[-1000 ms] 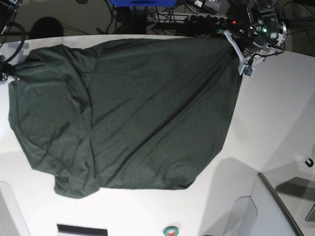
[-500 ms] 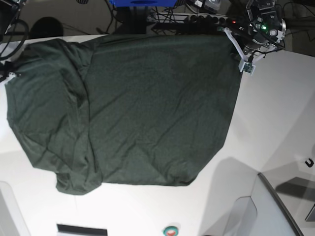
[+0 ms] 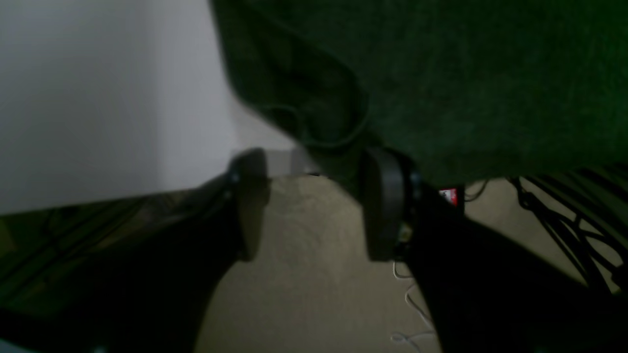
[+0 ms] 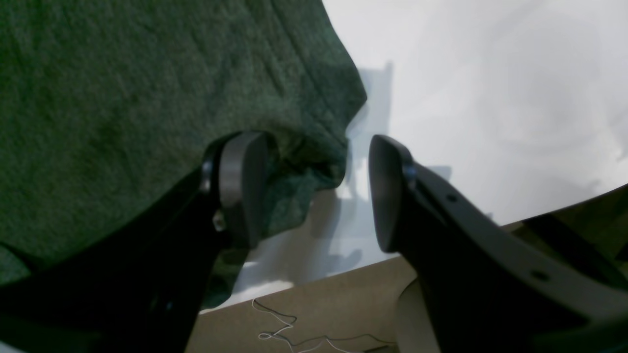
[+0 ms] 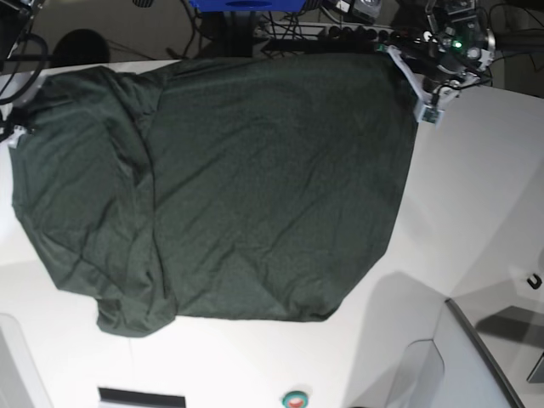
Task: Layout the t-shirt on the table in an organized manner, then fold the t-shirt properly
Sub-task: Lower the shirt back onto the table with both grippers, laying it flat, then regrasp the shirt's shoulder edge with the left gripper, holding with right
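Note:
The dark green t-shirt (image 5: 238, 187) lies spread over the white table (image 5: 476, 212), and its far edge reaches the table's far rim. In the left wrist view my left gripper (image 3: 316, 206) stands open at the table's far edge. A shirt corner (image 3: 333, 147) droops over the rim between the jaws, next to the right finger (image 3: 382, 211). In the right wrist view my right gripper (image 4: 314, 191) is open too. The other far corner of the shirt (image 4: 304, 166) rests against its left finger (image 4: 243, 181). In the base view the left arm (image 5: 450, 47) sits at the top right.
The floor (image 3: 304, 294), with loose cables, drops away just past the far edge. A grey raised panel (image 5: 476, 357) stands at the near right, with a small black hook (image 5: 534, 281) above it. A green button (image 5: 295, 398) sits at the near edge.
Both grippers went from shut to open and let go of the shirt's far corners. The shirt's far edge was drawn up to the far rim and now lies flatter.

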Controlling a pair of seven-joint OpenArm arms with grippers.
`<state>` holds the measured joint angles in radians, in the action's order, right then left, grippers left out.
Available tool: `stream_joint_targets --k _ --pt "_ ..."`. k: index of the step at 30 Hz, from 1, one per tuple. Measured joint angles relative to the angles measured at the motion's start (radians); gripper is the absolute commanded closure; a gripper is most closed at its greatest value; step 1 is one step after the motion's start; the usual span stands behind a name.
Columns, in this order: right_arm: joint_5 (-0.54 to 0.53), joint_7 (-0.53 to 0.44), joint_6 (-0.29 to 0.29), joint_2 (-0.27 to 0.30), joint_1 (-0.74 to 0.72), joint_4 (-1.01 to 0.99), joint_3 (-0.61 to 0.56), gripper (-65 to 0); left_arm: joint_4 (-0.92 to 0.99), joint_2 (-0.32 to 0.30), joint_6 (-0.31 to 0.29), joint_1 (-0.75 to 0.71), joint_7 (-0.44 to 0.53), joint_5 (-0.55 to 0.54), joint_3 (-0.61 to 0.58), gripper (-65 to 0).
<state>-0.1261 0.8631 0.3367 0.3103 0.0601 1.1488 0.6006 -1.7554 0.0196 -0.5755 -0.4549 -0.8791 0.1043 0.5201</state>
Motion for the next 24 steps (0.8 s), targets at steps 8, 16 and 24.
stream_joint_targets --k 8,16,24 --pt "0.002 0.001 0.000 -0.005 0.029 0.129 0.000 -31.4 -0.139 0.009 0.000 0.006 -0.007 0.000 0.134 -32.7" --pt "0.001 0.007 0.001 -0.003 0.040 0.192 0.000 -31.4 -0.127 0.006 0.003 0.061 -0.021 -0.150 0.106 -6.6" --pt "0.002 -0.133 0.003 0.003 0.032 0.140 -0.086 -1.5 0.178 0.008 0.001 0.292 -0.007 -0.159 0.002 0.0"
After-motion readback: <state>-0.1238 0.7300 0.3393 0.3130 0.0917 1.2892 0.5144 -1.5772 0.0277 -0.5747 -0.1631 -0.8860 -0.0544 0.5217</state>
